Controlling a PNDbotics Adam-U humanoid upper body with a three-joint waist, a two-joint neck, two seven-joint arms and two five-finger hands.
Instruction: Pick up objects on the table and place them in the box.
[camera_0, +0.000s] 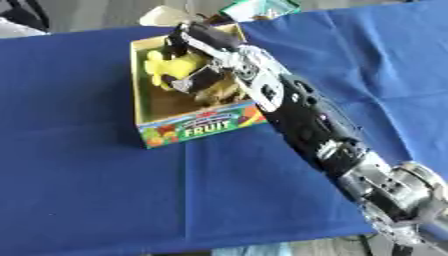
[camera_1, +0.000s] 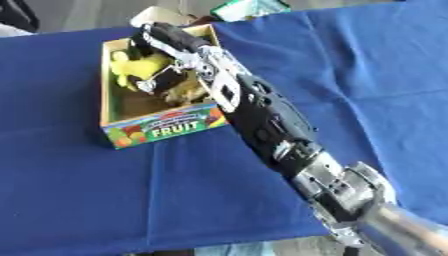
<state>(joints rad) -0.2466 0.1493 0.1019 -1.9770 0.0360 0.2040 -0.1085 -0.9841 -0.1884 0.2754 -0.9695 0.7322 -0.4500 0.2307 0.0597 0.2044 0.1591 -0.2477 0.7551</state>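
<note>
A cardboard box (camera_0: 199, 126) with "FRUIT" printed on its front wall stands on the blue cloth at the upper middle. My right arm reaches in from the lower right, and its hand (camera_0: 203, 39) hangs over the inside of the box. Its dark fingers (camera_0: 178, 46) curl down on one side of a soft yellow object (camera_0: 171, 66), with the thumb on the other side. The yellow object is at about the height of the box's rim. A brownish thing (camera_0: 220, 91) lies in the box beside it, partly hidden by my wrist. My left hand shows in neither view.
A green packet (camera_0: 262, 8) and a pale beige thing (camera_0: 164, 15) lie just past the box at the far table edge. Blue cloth (camera_0: 79, 165) covers the table, with a wide bare stretch to the left and front of the box.
</note>
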